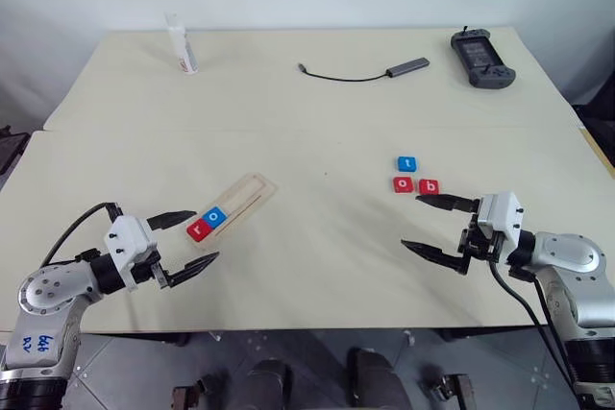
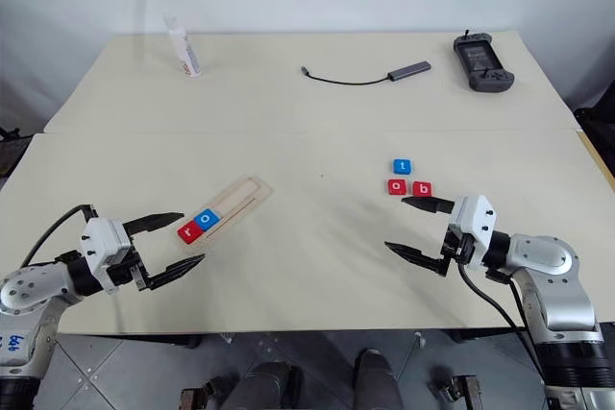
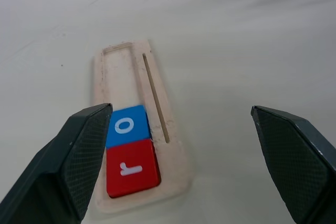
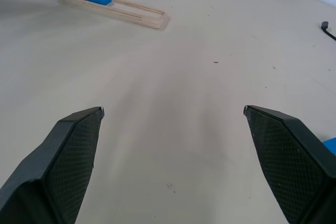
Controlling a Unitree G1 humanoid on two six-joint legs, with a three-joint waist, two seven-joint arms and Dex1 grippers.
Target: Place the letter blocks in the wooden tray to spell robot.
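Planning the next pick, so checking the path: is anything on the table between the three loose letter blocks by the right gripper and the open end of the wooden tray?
Nothing visible. Bare table separates the b, red o and t blocks from the wooden tray.

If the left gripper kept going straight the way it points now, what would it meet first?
Most likely the wooden tray, at the end holding the red r block and blue o block. The left gripper stands open, though depth is uncertain.

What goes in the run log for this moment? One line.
tray: r, o seated | loose: t, o, b | left pincer open | right pincer open, empty
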